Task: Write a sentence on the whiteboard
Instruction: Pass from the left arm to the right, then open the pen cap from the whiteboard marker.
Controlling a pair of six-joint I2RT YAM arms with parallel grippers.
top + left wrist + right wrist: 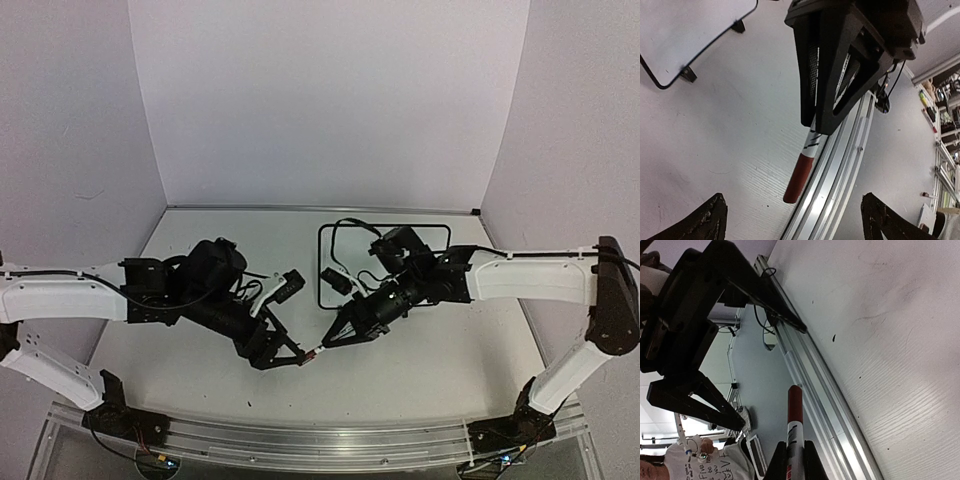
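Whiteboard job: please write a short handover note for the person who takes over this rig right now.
Right gripper: shut on the white marker with red cap; cap on.
Left gripper: open, facing the cap, not gripping it.
Small white whiteboard with thin black border: on the white table, beyond the grippers; the visible part is blank.
Done: marker in hand.
Left: uncap, write the sentence.

The left arm (60, 297) and right arm (530, 277) have white covers, black joints and a thin black cable (70, 272); the left gripper (285, 358) and right gripper (328, 343) are black.
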